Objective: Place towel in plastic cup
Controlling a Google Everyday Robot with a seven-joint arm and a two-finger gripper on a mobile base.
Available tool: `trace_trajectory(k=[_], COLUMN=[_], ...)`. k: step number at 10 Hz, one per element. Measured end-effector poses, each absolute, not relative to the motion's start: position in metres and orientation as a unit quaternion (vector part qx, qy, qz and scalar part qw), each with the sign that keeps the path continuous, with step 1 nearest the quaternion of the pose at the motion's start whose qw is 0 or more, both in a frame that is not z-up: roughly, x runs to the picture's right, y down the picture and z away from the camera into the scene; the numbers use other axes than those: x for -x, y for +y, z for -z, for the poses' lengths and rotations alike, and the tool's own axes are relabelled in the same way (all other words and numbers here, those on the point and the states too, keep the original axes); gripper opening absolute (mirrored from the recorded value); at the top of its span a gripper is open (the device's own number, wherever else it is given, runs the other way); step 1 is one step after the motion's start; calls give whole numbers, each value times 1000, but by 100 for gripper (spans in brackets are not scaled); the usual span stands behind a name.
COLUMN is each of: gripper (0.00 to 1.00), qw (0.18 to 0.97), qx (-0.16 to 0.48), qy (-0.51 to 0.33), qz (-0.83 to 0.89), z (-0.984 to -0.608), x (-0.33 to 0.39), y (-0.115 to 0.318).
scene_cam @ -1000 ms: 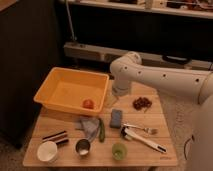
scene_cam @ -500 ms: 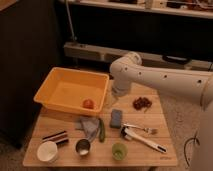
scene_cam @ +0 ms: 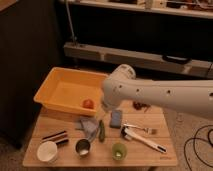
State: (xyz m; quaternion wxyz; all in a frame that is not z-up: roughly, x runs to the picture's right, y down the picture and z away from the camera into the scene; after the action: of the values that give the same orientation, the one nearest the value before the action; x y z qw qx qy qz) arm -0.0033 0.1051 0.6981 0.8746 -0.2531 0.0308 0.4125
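Observation:
The towel [scene_cam: 88, 126], a crumpled grey-blue cloth, lies on the wooden table [scene_cam: 160, 119] in front of the yellow bin. The plastic cup [scene_cam: 118, 150], small and green, stands upright near the table's front edge, right of the towel. My white arm reaches in from the right. My gripper [scene_cam: 105, 108] hangs below its bulky wrist, over the bin's front right corner. It is above and behind the towel and mostly hidden by the arm. It holds nothing that I can see.
The yellow bin [scene_cam: 59, 88] holds a red fruit [scene_cam: 88, 103]. Around the towel lie a blue sponge [scene_cam: 116, 118], a green vegetable [scene_cam: 101, 131], a metal cup [scene_cam: 82, 147], a white cup [scene_cam: 47, 151], black sticks [scene_cam: 56, 136] and white utensils [scene_cam: 145, 140].
My arm has come slightly left, nearer the bin's front corner and the towel. The things on the table have not moved.

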Motion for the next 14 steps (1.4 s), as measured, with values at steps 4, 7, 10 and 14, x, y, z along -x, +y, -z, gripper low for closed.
trace_trajectory(k=[4, 7, 10, 14], gripper=[80, 80, 80, 80], qw=[897, 902, 905, 905], qx=[263, 273, 242, 217], qy=[22, 36, 60, 71], qz=[-353, -331, -346, -359], z=[-714, -740, -734, -706], x=[67, 106, 110, 99], y=[124, 132, 143, 136])
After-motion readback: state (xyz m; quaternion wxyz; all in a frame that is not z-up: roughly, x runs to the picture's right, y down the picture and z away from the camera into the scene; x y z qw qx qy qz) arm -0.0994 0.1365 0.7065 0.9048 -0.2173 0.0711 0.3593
